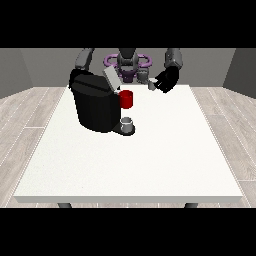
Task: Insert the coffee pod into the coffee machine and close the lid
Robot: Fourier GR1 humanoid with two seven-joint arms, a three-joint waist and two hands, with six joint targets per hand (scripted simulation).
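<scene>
A black coffee machine (94, 105) stands on the left half of the white table (130, 160). Its grey lid (110, 78) is tilted up and open. A red part (126, 99) sticks out at the machine's front, and a small grey cup (127, 123) sits on the base below it. The hand at the view's right (165, 80) hovers above the table's far edge, to the right of the machine, fingers curled round a small grey coffee pod (151, 85). The hand at the view's left is partly hidden behind the machine.
The robot's torso (128, 65) with purple rings stands behind the table's far edge. Wooden floor and grey walls surround the table. White tabletop stretches from the machine towards the camera and to the right.
</scene>
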